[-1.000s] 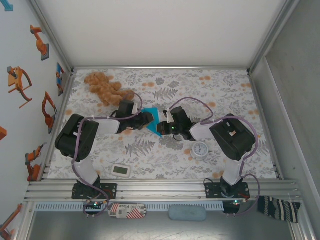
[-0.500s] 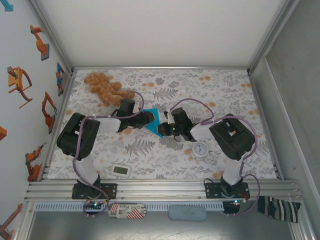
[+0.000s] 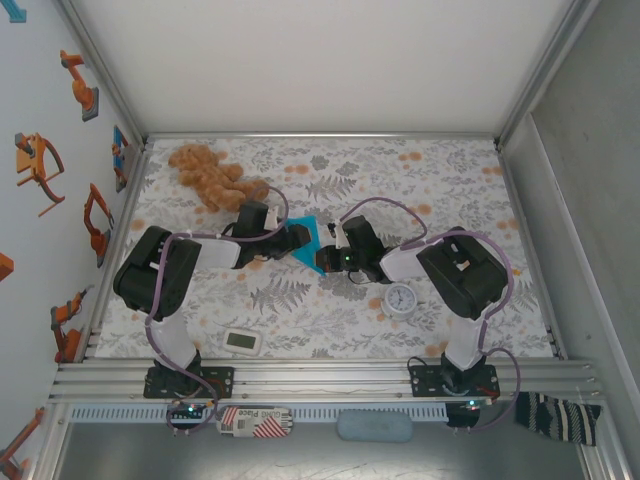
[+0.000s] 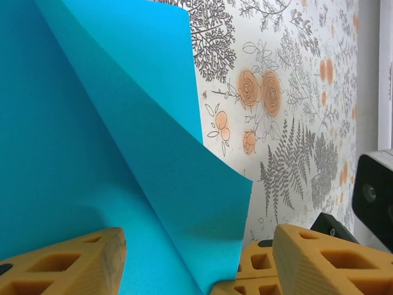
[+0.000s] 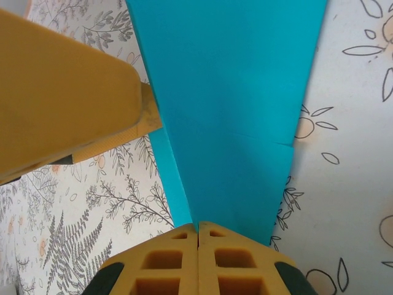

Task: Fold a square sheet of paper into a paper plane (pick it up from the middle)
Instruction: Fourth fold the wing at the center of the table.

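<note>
Black-and-white arms [image 3: 160, 275] bear purple cables [image 3: 378, 198], orange latticed gripper fingers [image 4: 61, 261].

Paper [image 3: 306, 238] between teddy [image 3: 205, 175] and clock [image 3: 401, 298]

The sheet of paper [image 3: 306, 237] is plain turquoise-blue and partly folded; from above it is a small pointed patch just left of the frame's middle. In the left wrist view it covers the left half of the frame, with one diagonally creased flap lifting off the layer beneath. In the right wrist view it narrows downward like a wedge to the bottom middle, pinched there by the right gripper [image 5: 198, 238].
</note>
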Robot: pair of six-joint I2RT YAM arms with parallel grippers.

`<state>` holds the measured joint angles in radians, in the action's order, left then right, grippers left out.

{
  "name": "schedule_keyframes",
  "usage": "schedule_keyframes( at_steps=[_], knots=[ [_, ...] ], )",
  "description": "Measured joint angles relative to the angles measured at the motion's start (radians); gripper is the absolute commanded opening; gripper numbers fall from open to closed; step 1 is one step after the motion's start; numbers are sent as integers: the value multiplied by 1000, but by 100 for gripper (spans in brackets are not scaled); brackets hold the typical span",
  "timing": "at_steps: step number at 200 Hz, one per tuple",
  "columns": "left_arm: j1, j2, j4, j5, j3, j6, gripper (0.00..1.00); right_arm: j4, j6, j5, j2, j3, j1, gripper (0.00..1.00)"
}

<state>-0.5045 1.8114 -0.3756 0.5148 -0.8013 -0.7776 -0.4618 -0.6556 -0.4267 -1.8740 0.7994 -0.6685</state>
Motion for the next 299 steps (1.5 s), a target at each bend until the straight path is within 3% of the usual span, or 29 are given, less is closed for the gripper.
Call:
schedule_keyframes(
  at_steps=[25,89,162,232,299],
  knots=[
    [0,-4,-23,3,15,7,64,0,0,0,0,0,1,1],
    [1,-10,-17,2,28,25,42,0,0,0,-5,0,1,1],
    [0,8,70,-25,-10,25,44,0,0,0,-6,0,1,3],
    [-5,35,221,-44,-101,23,47,9,-3,3,5,0,5,21],
    [-8,71,358,-60,-193,5,49,70,5,48,72,-2,6,26]
  ],
)
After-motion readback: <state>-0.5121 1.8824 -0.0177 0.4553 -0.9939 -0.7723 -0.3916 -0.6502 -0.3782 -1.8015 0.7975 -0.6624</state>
